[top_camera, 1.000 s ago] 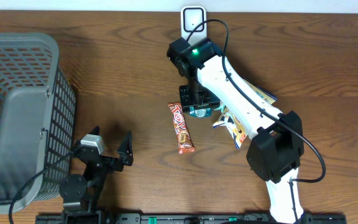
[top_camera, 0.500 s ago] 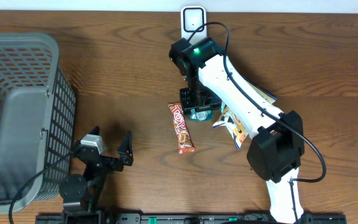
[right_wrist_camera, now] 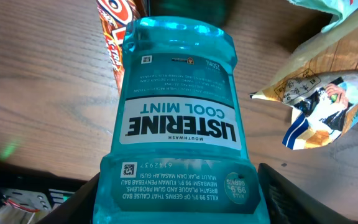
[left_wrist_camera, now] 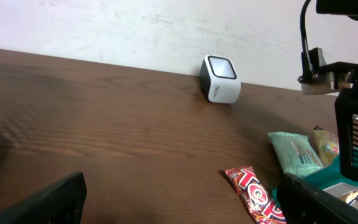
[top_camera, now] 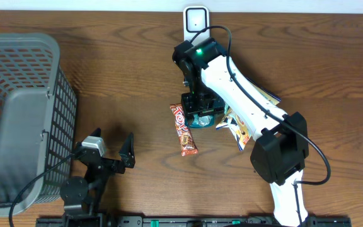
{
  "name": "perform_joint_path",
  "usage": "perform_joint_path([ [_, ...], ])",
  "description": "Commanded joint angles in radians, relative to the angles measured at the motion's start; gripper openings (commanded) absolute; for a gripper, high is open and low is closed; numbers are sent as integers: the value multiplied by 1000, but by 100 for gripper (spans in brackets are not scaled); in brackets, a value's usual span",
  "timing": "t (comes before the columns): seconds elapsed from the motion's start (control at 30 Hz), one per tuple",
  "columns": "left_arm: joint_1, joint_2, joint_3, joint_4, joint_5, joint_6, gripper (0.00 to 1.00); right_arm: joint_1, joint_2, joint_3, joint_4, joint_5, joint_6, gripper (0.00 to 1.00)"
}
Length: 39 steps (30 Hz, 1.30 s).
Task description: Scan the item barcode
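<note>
My right gripper (top_camera: 201,112) hangs low over the table's middle, shut on a teal Listerine Cool Mint mouthwash bottle (top_camera: 204,118). The right wrist view has the bottle (right_wrist_camera: 178,118) between both fingers, label and a small square code facing the camera, with the gripper (right_wrist_camera: 179,202) at its lower end. The white scanner (top_camera: 195,20) stands at the table's far edge, beyond the bottle; it also appears in the left wrist view (left_wrist_camera: 220,79). Near the front left, my left gripper (top_camera: 111,149) is open and empty (left_wrist_camera: 179,208).
A red candy bar (top_camera: 183,129) lies just left of the bottle. Snack packets (top_camera: 241,123) lie under the right arm. A grey mesh basket (top_camera: 17,120) fills the left side.
The right gripper has shifted a little toward the table's front with the bottle. The left arm has not moved.
</note>
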Motion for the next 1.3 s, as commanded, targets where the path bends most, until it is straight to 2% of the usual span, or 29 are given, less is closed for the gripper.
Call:
perform_joint_path([
  [0.0, -5, -7, -17, -29, 2, -9, 98, 2, -2, -28, -9, -13, -20, 53],
  [0.27, -5, -7, -17, -29, 2, -9, 98, -6, -2, -72, -43, -13, -87, 47],
  [0.4, -5, -7, -17, -29, 2, -9, 98, -10, -2, -72, -42, -17, -87, 53],
  [0.53, -5, -7, -17, -29, 2, -9, 98, -10, -2, -72, -35, -17, -87, 70],
  [0.7, -5, -7, -17, -29, 2, -9, 98, -14, -2, -72, 5, -17, -87, 80],
  [1.0, -5, -7, -17, -29, 2, -9, 98, -49, -2, -72, 49, -21, -87, 86],
  [1.27, -5, -7, -17, -29, 2, -9, 98, -73, -2, -72, 68, -25, -87, 87],
])
